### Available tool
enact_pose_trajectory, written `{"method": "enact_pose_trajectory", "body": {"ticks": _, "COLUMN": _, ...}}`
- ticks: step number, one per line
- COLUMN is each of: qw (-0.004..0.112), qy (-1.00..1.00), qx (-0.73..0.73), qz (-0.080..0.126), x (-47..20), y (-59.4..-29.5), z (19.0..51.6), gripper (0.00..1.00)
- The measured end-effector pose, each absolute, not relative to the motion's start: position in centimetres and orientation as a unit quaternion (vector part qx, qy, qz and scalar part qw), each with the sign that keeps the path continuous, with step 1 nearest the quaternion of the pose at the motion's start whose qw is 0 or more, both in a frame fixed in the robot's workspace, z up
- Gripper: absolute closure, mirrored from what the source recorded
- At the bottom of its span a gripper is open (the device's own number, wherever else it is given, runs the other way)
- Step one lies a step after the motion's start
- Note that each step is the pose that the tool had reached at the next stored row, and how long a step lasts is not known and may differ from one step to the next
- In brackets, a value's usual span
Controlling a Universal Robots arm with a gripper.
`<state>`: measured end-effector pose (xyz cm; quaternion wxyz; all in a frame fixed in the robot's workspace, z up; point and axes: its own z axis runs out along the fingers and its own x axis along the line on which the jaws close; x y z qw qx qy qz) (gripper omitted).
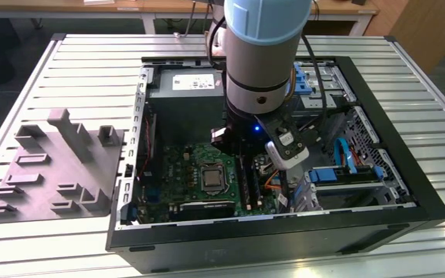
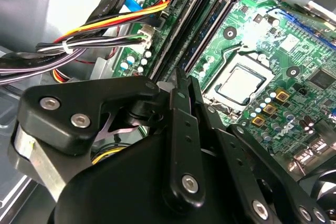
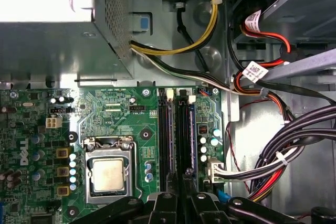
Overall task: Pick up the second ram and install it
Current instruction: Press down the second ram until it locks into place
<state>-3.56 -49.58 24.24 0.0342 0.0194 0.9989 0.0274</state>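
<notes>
Gripper (image 2: 181,85) low inside PC case (image 1: 408,217), fingers closed together over second ram (image 3: 191,129), seated edge-on in motherboard (image 3: 105,114) slot. Cable bundle (image 3: 283,150) crowds slot's outer side; CPU socket (image 3: 107,174) near other.

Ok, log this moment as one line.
arm: inside computer case | gripper: low over memory slots | beside: processor

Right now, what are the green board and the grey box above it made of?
The green board looks like hard, glossy-coated circuit board: flat, with fine printed lines and small parts soldered on. The grey box seems to be bare sheet metal, dull silver, with one side punched full of tiny holes. The shiny square chip in the board's socket looks like brushed metal too.
</notes>
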Motion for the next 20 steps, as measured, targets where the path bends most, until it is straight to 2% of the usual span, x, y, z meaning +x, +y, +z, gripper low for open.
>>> {"method": "enact_pose_trajectory", "body": {"ticks": 9, "qw": 0.034, "qy": 0.999, "qx": 0.019, "qz": 0.027, "x": -3.56, "y": -49.58, "z": 24.27, "gripper": 0.82}}
{"method": "enact_pose_trajectory", "body": {"ticks": 11, "qw": 0.034, "qy": 0.999, "qx": 0.019, "qz": 0.027, "x": -3.56, "y": -49.58, "z": 24.28, "gripper": 0.83}}
{"method": "enact_pose_trajectory", "body": {"ticks": 12, "qw": 0.034, "qy": 0.999, "qx": 0.019, "qz": 0.027, "x": -3.56, "y": -49.58, "z": 24.28, "gripper": 0.89}}
{"method": "enact_pose_trajectory", "body": {"ticks": 20, "qw": 0.034, "qy": 0.999, "qx": 0.019, "qz": 0.03, "x": -3.57, "y": -49.43, "z": 24.3, "gripper": 0.89}}
